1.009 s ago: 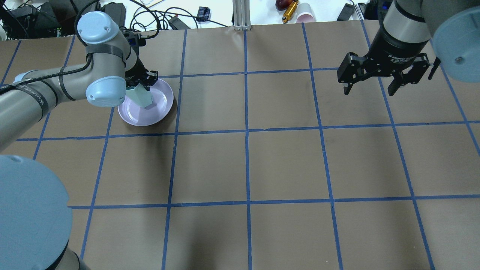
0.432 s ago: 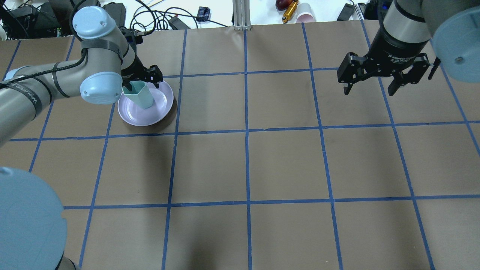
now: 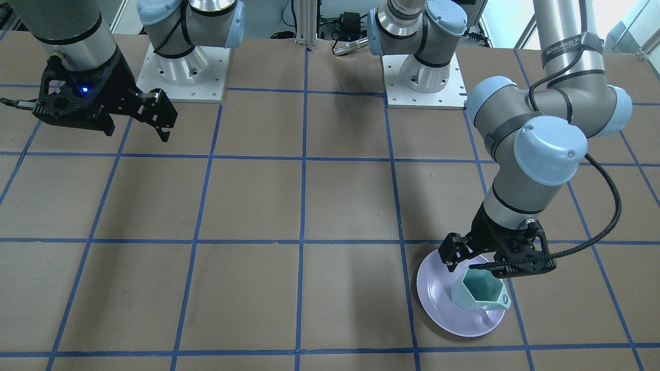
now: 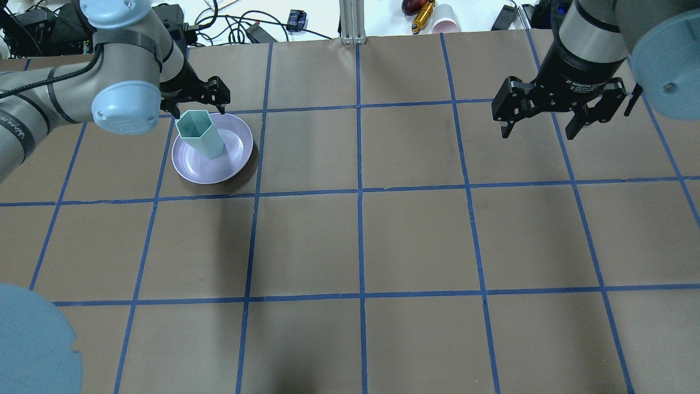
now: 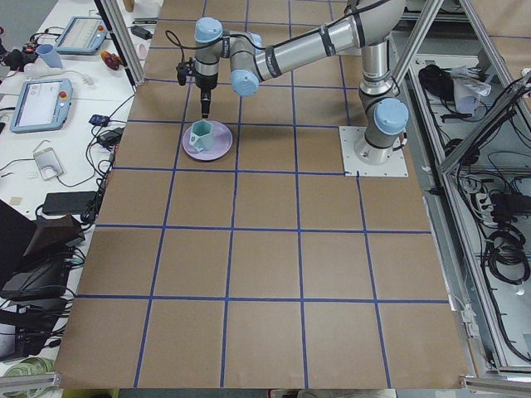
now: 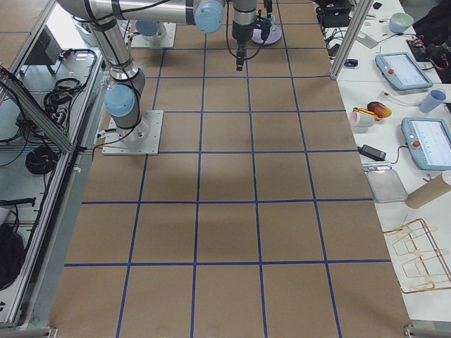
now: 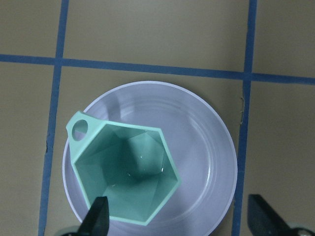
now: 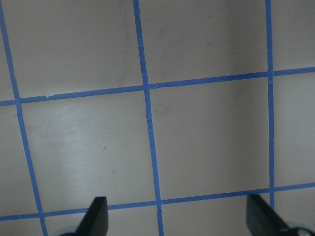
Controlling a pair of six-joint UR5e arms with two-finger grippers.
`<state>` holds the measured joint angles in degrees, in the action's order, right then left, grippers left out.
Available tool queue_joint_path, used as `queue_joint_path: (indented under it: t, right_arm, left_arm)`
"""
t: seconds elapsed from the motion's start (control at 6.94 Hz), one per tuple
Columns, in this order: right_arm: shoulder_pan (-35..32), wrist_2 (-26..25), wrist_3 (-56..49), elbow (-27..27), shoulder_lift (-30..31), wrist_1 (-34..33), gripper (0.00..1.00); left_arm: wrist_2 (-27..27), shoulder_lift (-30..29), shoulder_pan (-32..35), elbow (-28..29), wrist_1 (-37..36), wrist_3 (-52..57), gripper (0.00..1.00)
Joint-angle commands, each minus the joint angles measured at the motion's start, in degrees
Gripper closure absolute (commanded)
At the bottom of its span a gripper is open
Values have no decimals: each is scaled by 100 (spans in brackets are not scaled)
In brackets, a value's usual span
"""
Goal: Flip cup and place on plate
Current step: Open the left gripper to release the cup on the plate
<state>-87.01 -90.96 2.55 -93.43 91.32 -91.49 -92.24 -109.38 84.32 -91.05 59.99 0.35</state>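
Observation:
The pale mint-green cup [image 4: 201,133] stands upright, mouth up, on the lavender plate [image 4: 232,158], on the half toward the robot's left. It also shows in the front view [image 3: 479,291] and the left wrist view [image 7: 128,177], with its teal inside and its handle showing. My left gripper [image 4: 198,106] is open and empty, just above and beyond the cup, with nothing between its fingertips [image 7: 96,216]. My right gripper [image 4: 538,131] is open and empty, raised over the right of the table.
The brown table has a blue tape grid. Beyond its far edge lie cables, a pink paper cup [image 4: 445,21] and an aluminium post [image 4: 353,22]. The robot bases [image 3: 183,67] stand at the near edge.
My left gripper has let go of the cup, opened and drawn almost straight up. The cup went from tilted in the fingers to standing upright. The right arm has not moved.

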Motion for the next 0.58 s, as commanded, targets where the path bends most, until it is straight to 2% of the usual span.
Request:
queue_joint_path:
  t: [0.0,0.43]
  right_arm:
    - [0,-1,0,0,0,0,0]
    - [0,8,0,0,0,0,0]
  left_arm:
    - [-48,372,-12,612,1273,-44,0]
    - [-5,794,-39,737,1954,-97,0]
